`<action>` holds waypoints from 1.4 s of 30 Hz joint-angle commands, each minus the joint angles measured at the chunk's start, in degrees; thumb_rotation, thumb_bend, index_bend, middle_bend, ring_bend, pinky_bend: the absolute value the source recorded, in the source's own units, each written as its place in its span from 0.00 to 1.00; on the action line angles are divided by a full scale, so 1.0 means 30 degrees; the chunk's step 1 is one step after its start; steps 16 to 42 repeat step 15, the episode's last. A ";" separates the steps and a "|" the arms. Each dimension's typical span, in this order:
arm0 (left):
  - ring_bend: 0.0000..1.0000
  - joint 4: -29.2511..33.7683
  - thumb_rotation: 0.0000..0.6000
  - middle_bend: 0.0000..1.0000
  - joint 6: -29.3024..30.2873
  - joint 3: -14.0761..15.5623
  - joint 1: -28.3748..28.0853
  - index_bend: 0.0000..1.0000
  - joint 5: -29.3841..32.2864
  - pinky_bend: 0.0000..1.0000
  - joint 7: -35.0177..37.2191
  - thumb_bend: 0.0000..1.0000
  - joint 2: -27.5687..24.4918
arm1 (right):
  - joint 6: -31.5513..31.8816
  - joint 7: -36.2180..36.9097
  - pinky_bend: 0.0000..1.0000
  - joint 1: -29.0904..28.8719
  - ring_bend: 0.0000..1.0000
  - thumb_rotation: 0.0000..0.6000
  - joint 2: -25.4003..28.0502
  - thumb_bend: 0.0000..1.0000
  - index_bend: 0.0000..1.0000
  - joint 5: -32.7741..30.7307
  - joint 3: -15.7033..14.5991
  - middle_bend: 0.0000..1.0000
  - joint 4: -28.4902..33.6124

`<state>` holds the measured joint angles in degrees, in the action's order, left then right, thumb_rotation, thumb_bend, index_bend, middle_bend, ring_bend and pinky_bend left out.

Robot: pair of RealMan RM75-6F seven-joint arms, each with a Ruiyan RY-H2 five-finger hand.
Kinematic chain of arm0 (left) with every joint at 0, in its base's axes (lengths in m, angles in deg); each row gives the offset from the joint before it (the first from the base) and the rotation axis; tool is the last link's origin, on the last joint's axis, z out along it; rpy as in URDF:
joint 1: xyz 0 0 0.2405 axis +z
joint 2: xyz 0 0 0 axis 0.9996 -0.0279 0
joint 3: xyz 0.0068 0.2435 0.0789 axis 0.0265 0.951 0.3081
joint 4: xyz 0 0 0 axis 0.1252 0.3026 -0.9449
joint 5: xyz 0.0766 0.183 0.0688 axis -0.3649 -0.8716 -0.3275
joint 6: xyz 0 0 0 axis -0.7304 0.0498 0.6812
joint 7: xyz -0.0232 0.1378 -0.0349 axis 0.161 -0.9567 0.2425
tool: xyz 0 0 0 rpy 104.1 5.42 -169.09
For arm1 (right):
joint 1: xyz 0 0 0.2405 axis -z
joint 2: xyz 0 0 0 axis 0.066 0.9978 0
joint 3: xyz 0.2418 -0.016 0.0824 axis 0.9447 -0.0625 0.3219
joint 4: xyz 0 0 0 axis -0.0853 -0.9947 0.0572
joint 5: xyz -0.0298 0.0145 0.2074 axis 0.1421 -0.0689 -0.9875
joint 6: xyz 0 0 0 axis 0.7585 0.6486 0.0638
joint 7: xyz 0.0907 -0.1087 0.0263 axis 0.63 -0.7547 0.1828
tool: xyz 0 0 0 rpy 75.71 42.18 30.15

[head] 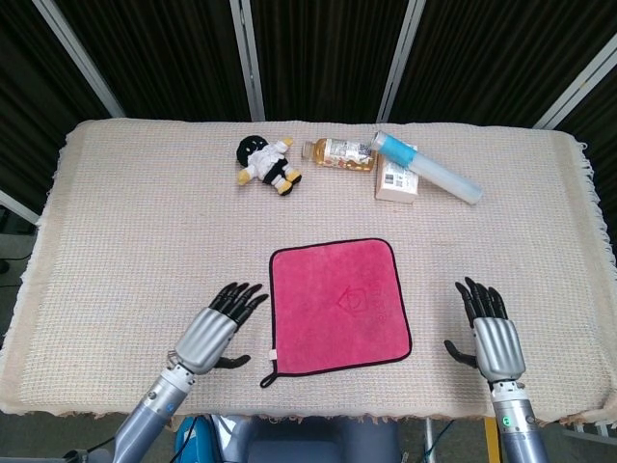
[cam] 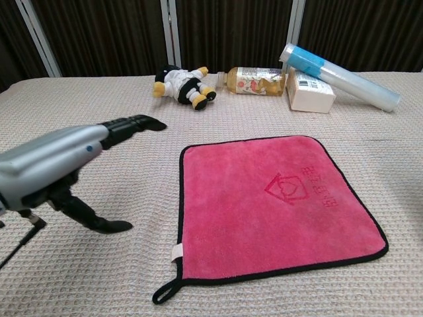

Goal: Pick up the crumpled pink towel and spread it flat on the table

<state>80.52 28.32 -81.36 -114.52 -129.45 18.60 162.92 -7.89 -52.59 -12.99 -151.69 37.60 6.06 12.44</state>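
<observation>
Lying flat at the lower centre of the frame, the pink towel (head: 339,304) is spreading fully over the table (head: 125,222), its loop tag (cam: 165,291) trailing off the bottom-left corner. We are seeing the left hand (head: 214,330) hovering just left of it, fingers extended, holding nothing. The right hand (head: 490,335) is sitting lower right, fingers apart, empty.
</observation>
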 commanded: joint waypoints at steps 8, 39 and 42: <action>0.00 -0.3027 1.00 0.00 0.6668 0.0442 0.4551 0.02 -0.0680 0.00 0.2328 0.12 -0.4293 | -0.0236 0.0802 0.00 -0.0443 0.00 1.00 0.0456 0.23 0.00 0.0251 0.0452 0.00 -0.1770; 0.00 -0.4947 1.00 0.00 0.7526 0.0202 0.5908 0.00 0.0221 0.00 0.4354 0.10 -0.5016 | 0.0378 0.0552 0.00 -0.0296 0.00 1.00 0.0479 0.23 0.00 0.0403 0.0618 0.00 -0.2206; 0.00 -0.4947 1.00 0.00 0.7526 0.0202 0.5908 0.00 0.0221 0.00 0.4354 0.10 -0.5016 | 0.0378 0.0552 0.00 -0.0296 0.00 1.00 0.0479 0.23 0.00 0.0403 0.0618 0.00 -0.2206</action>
